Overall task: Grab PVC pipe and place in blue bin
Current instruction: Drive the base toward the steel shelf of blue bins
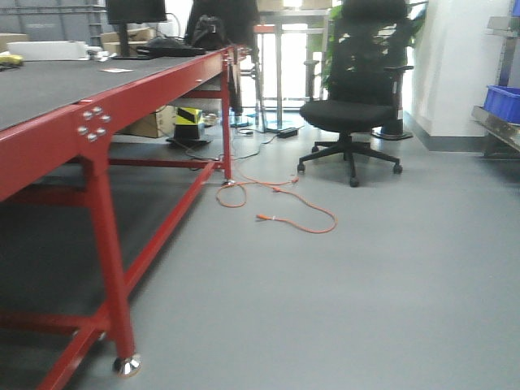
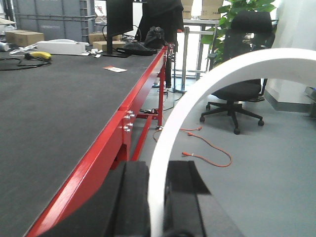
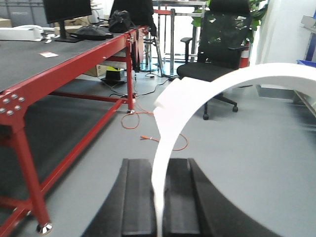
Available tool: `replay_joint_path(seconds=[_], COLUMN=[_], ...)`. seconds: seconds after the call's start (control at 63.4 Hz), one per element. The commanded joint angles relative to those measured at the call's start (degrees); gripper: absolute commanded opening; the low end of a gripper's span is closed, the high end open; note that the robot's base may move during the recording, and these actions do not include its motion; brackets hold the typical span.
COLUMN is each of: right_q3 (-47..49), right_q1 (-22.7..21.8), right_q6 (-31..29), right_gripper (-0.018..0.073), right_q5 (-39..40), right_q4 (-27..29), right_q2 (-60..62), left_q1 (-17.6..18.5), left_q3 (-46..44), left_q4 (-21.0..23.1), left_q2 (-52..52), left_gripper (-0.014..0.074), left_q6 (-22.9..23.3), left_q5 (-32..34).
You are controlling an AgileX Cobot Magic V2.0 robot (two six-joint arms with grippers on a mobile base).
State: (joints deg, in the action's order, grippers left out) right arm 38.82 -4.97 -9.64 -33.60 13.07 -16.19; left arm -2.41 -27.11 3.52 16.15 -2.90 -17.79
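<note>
The exterior front-facing view shows neither arm and no pipe: a red-framed table (image 1: 122,101) with a dark top runs along the left, a monitor (image 1: 134,10) and a black bag (image 1: 207,32) stand at its far end, and an orange cable (image 1: 301,213) loops over the grey floor in front of a black office chair (image 1: 353,114). The blue bin (image 1: 504,101) sits on a metal shelf at the far right edge, well apart from the table. In the left wrist-mounted view, the left gripper (image 2: 158,170) is clamped on a white curved PVC pipe (image 2: 207,88), its black fingers (image 2: 134,197) pressed against either side of the pipe's lower end; the pipe rises from between them and arcs to the right across the frame, held in the air beside the table's red edge. In the right wrist-mounted view, the right gripper (image 3: 159,165) likewise squeezes a white curved PVC pipe (image 3: 222,84) between its fingers, and the arc bends up and away to the right over the floor (whether both views show one and the same pipe cannot be told).
</note>
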Motion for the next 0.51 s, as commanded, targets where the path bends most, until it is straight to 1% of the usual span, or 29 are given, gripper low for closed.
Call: replay_joint_path(seconds=[0.0,0.489], right_q3=[-0.09,-0.09], right_q1=[0.04,0.04], right_q6=[-0.26,-0.26], right_gripper=[-0.0169,-0.0169], right_q5=[1.46,1.46], right_q4=[-0.48,-0.48], right_q2=[0.18,0.18], left_q1=[-0.19,-0.19], left_q3=[-0.15,-0.15], left_q4=[0.59,0.59], left_q2=[-0.24,-0.24], left_gripper=[-0.0111,-0.0111], left_q6=[0.32,0.32], left_q5=[1.23,1.23])
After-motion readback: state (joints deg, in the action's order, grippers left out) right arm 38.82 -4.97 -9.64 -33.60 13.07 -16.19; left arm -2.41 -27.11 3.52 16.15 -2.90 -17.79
